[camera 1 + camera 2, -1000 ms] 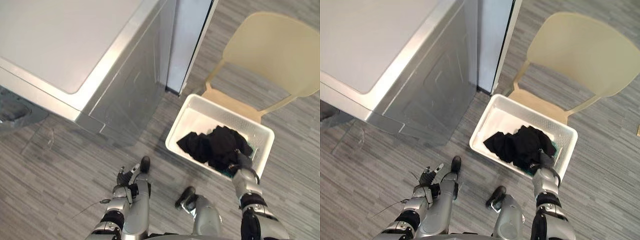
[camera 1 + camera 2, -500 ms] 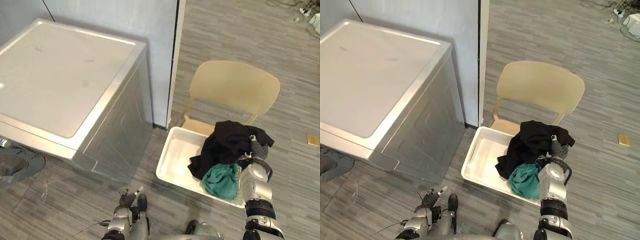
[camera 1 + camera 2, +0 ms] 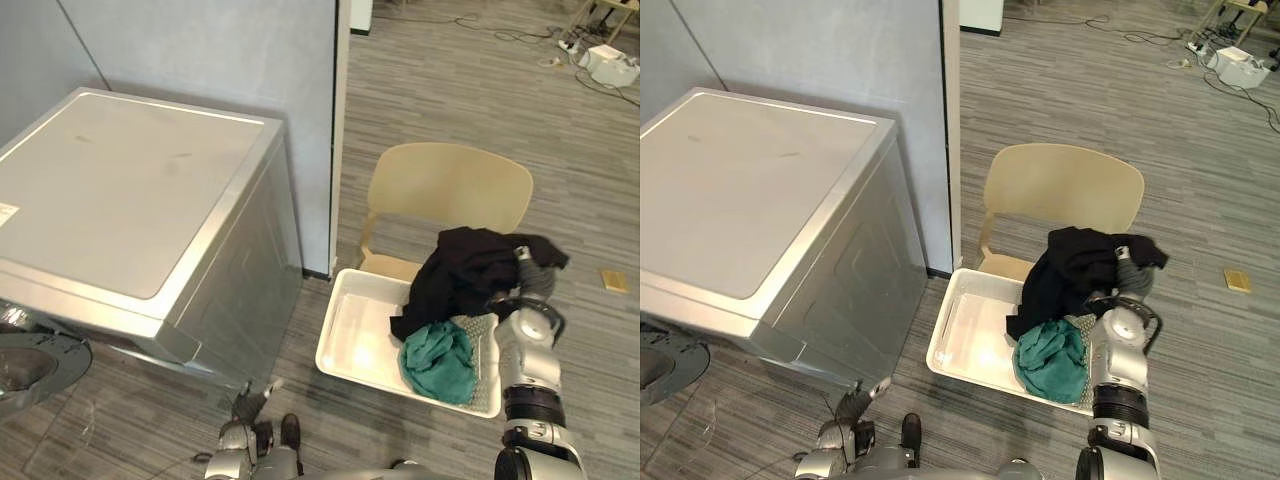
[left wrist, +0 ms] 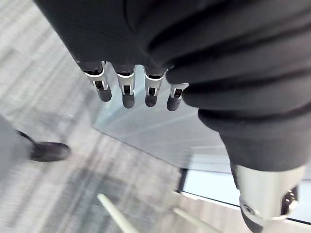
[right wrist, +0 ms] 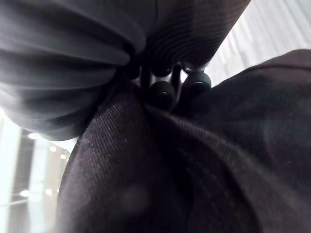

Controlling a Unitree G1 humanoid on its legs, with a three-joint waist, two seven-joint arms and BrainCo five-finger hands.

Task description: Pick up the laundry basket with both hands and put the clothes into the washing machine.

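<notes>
Ok, nearest first. Left hand hangs low by the floor, fingers straight and empty. Right hand is up above the basket's right end, fingertips curled into the black garment. The garment's lower end reaches down to the basket; can't tell if it's clear of it. Basket sits on the chair's seat, right of the washer. Teal cloth lies in its near-right end. Washer is well left of the load, door open low at its front. Drum mouth isn't visible from here.

My read: you're carrying one item by hand.
- Raise it until the tail clears the rim, so it won't snag the teal cloth or tug the basket.
- Swing left and low round the washer's front corner, not over the top.
- Grip looks like a fold only, so move slowly.
- Get the drum mouth in view before you let go.
</notes>
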